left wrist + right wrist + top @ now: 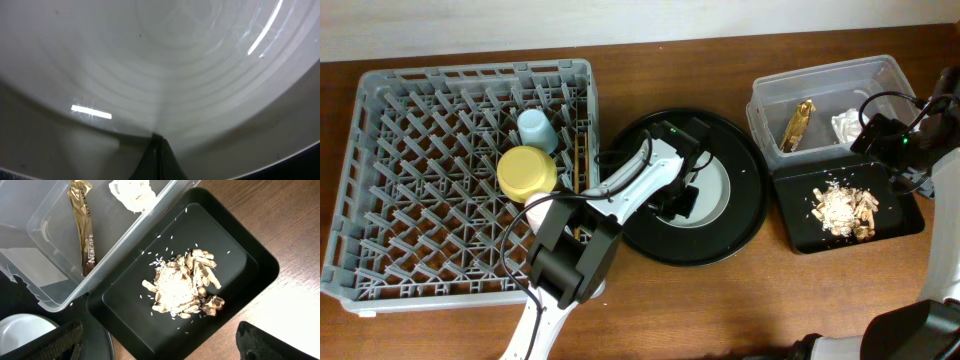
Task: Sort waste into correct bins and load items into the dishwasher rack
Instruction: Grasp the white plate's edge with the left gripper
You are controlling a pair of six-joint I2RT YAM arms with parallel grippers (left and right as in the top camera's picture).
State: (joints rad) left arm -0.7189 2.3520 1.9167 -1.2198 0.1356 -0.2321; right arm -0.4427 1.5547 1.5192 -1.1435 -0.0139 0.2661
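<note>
Glazed pale grey, the plate (716,188) lies in the round black tray (745,215) just right of the dishwasher rack (420,180): stiff, slick, breakable, best pinched at its thin rim. Left fingers (159,155) are pressed together at its edge, grip unclear; right fingers (55,342) stand spread.

Table (720,300): rack (470,68), round tray (750,200), tub (830,100) (clear), bin (895,215)

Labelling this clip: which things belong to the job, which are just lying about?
Job: grey plastic rack, light-blue cup, yellow bowl, wooden chopsticks, pale grey round plate, clear plastic tub, gold wrapper, white tissue, black rectangular tray, beige food scraps.
Lying about: large round black tray.
</note>
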